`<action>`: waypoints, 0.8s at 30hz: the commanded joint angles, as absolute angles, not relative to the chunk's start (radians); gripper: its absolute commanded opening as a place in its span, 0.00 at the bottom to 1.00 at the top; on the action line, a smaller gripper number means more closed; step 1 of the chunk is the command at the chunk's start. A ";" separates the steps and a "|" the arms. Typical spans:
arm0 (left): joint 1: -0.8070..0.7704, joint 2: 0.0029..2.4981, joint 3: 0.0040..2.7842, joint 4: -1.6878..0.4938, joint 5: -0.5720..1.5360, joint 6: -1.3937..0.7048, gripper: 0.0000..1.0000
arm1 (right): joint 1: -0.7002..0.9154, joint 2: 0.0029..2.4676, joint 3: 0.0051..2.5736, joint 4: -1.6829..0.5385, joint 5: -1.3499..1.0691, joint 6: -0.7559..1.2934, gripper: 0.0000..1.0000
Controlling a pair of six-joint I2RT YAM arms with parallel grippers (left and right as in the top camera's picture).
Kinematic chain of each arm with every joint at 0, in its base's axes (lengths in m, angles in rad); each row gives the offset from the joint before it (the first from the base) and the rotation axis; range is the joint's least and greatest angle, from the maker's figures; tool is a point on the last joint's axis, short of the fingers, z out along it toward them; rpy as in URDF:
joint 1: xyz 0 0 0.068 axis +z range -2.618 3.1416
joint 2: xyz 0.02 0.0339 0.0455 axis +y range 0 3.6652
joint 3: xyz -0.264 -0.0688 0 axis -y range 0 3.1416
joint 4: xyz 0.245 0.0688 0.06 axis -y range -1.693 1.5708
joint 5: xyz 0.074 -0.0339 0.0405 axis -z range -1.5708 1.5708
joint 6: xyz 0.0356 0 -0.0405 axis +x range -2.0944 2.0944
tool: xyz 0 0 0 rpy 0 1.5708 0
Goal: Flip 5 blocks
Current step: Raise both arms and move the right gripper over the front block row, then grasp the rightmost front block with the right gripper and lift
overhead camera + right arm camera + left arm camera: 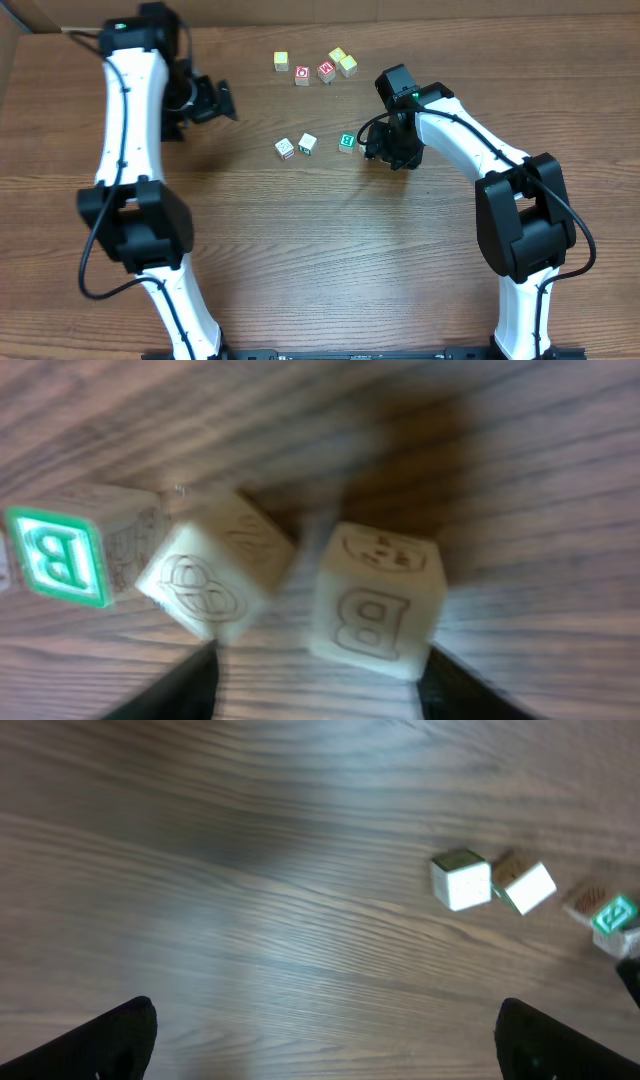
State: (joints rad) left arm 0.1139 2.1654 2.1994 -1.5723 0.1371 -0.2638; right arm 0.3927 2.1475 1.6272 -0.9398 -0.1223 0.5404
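Three blocks lie in a row mid-table: two cream ones (285,148) (307,144) and a green-framed B block (347,142). My right gripper (372,150) hangs low just right of the green one. In the right wrist view the green B block (55,555) is at the left, a blurred cream block (215,570) stands tilted on an edge, and a cream B block (378,600) sits between my fingertips. The right gripper (320,680) is open, with a gap on the B block's left side. My left gripper (215,100) is wide open above bare wood, far left of the row.
Several more cubes lie in a cluster at the back: two red-faced ones (302,75) (326,71) and three pale yellow ones (338,56) (347,66). The left wrist view shows the row of blocks (462,880) at its right edge.
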 commanded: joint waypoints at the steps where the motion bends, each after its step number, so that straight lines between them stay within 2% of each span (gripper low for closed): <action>1: 0.163 2.114 2.214 -1.580 0.115 -0.304 1.00 | 0.393 2.144 1.598 -0.920 -0.078 0.563 0.44; 6: 0.199 2.114 2.207 -1.601 0.116 -0.303 1.00 | 0.393 2.144 1.596 -0.898 -0.078 0.563 0.30; 8: 0.200 2.114 2.207 -1.600 0.115 -0.303 1.00 | 0.392 2.144 1.596 -0.901 -0.078 0.562 0.31; 11: 0.200 2.114 2.207 -1.601 0.115 -0.302 1.00 | 0.392 2.144 1.596 -0.897 -0.031 0.562 0.54; 13: 0.200 2.114 2.207 -1.600 0.116 -0.303 1.00 | 0.392 2.144 1.596 -0.884 0.034 0.562 0.59; 20: 0.196 2.114 2.207 -1.596 0.120 -0.303 1.00 | 0.392 2.144 1.596 -0.816 0.067 0.592 0.57; 24: 0.196 2.114 2.207 -1.590 0.120 -0.303 1.00 | 0.392 2.152 1.596 -0.809 0.070 0.691 0.57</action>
